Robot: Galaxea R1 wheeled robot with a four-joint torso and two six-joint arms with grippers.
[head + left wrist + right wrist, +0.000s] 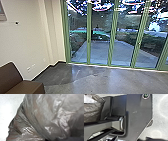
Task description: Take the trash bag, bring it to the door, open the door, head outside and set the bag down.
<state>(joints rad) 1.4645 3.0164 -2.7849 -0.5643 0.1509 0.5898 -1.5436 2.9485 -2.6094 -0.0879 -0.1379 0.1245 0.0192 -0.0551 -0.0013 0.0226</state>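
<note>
Trash bag of crinkled grey-brown plastic (41, 116) bulks close by my left wrist camera, so I judge that arm nearer; whether either gripper is open or closed on it, I cannot tell. Green-framed glass doors (112, 37) stand ahead.

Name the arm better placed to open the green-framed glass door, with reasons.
Right, probably. The trash bag takes up much of the left wrist view, so the left arm seems busy with it; in the right wrist view it just enters at the edge, suggesting more freedom.
</note>
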